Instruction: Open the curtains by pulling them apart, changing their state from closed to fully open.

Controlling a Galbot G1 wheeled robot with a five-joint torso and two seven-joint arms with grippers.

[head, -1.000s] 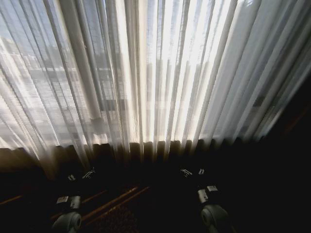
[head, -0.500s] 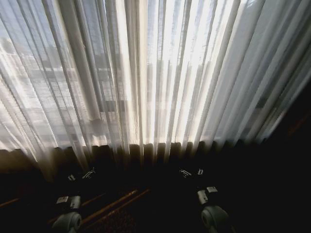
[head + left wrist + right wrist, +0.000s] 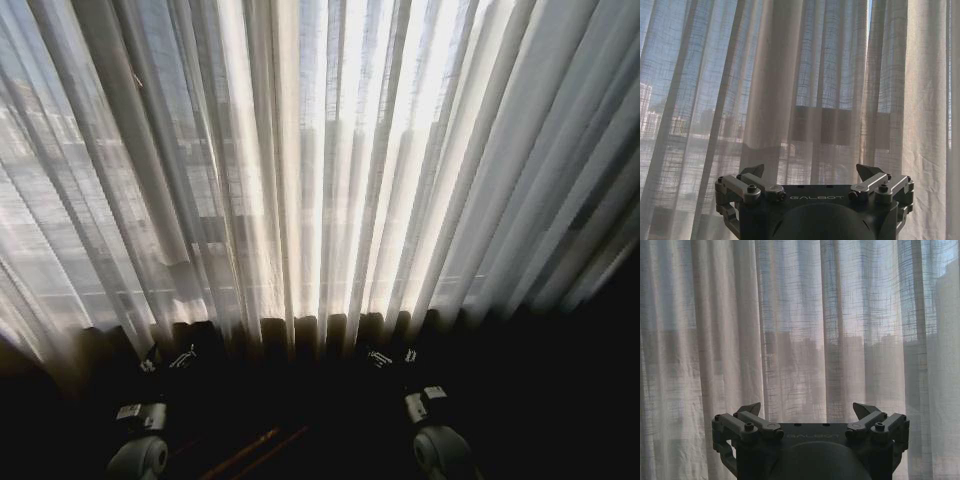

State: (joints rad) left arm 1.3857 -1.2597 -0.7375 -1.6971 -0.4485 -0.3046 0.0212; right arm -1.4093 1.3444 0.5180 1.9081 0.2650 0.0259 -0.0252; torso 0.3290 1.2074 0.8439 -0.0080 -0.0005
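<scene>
Straight ahead of both arms, the curtains (image 3: 330, 170) hang closed, pleats running vertically, brightest at centre between them. Left gripper (image 3: 812, 172) and right gripper (image 3: 807, 410) sit low and near, jaws spread wide, holding nothing, about equally near the fabric.
</scene>
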